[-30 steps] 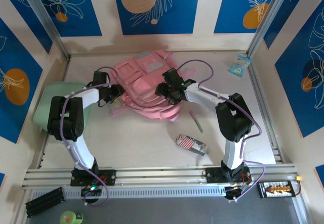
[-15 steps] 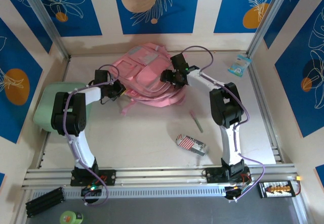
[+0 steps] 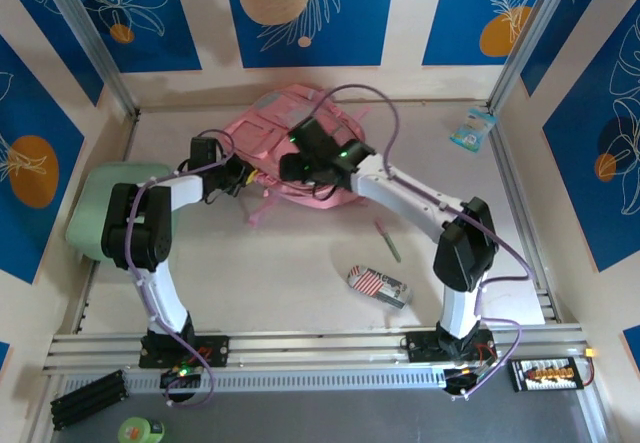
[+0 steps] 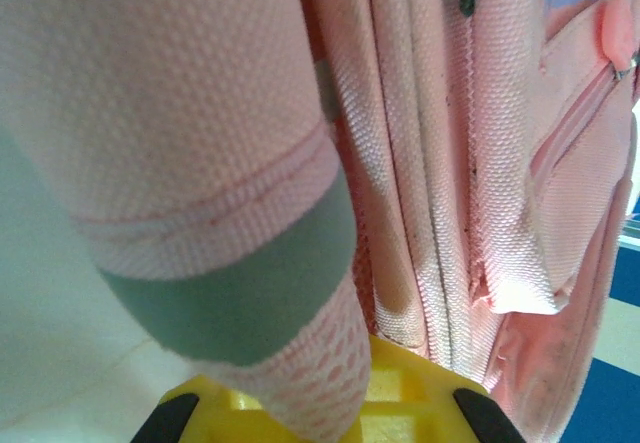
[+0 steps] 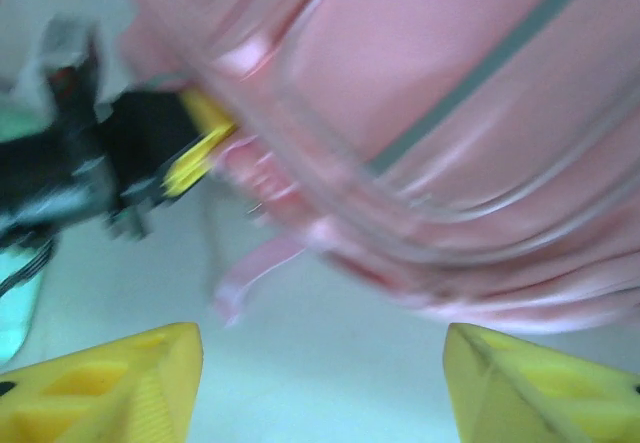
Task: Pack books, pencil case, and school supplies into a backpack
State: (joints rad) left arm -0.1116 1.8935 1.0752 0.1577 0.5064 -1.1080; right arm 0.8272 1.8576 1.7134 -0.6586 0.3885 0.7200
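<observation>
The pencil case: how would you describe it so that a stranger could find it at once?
Start from the pink backpack at the far middle of the table, then come toward the right arm's base. There lies the pencil case. Unlike the thin green pen just beyond it, it is a stubby pouch with red-and-white stripes.

The left arm (image 3: pixel 150 225) and the right arm (image 3: pixel 415 198) are each made of smooth white links joined by bulky, rounded black joint housings, on a black base (image 3: pixel 183 348). A thin purple cable (image 3: pixel 372 98) trails along each arm in loose loops, and a small green light (image 3: pixel 343 149) glows on the right wrist. The right pincer (image 3: pixel 292 166) and the left pincer (image 3: pixel 245 176) have black bodies, and their fingers (image 5: pixel 105 383) are bright yellow moulded plastic with recessed pockets.
</observation>
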